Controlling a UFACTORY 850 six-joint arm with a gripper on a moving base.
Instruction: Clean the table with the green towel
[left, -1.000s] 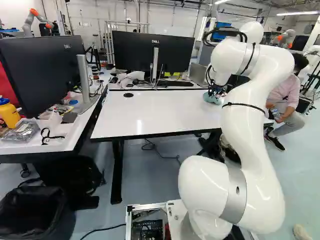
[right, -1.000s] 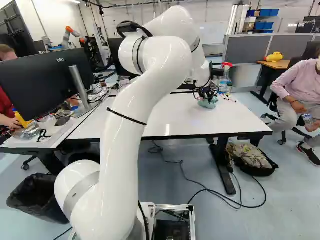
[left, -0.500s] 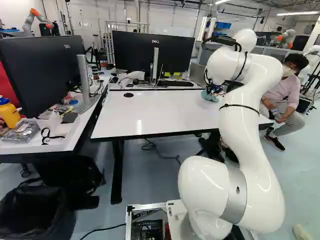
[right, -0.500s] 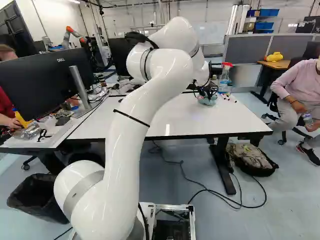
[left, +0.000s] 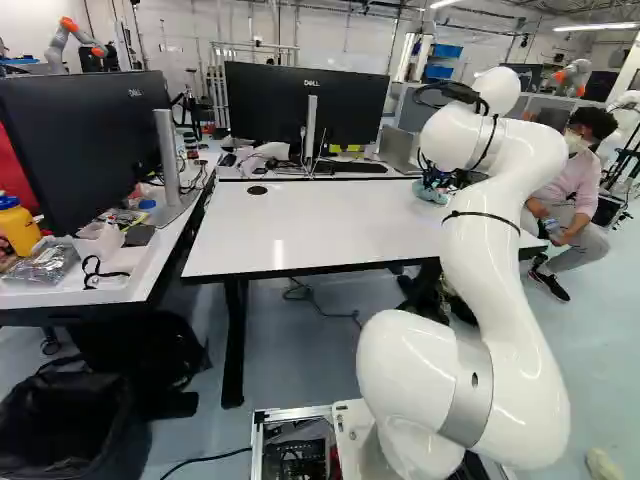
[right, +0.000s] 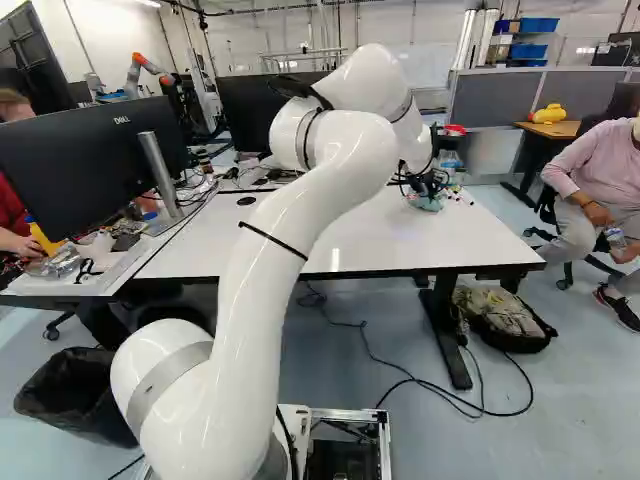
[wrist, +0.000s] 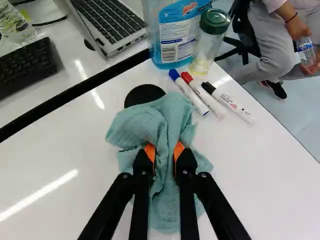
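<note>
Seemingly Mid-Wipe, With Finishing Passes to Come

Left base view: the long white, black-edged counter (left: 310, 230) bears the crumpled blue-green cloth towel (left: 430, 194) toward two o'clock.

Right base view: the towel lies toward two o'clock; the nearer surface probably wants wiping, though how much is done cannot be told.

Wrist view: the black, orange-padded pincer (wrist: 164, 154) clenches the towel. Three capped white cylindrical markers (wrist: 207, 99) at one o'clock from it likely need skirting. Letting go remains.
</note>
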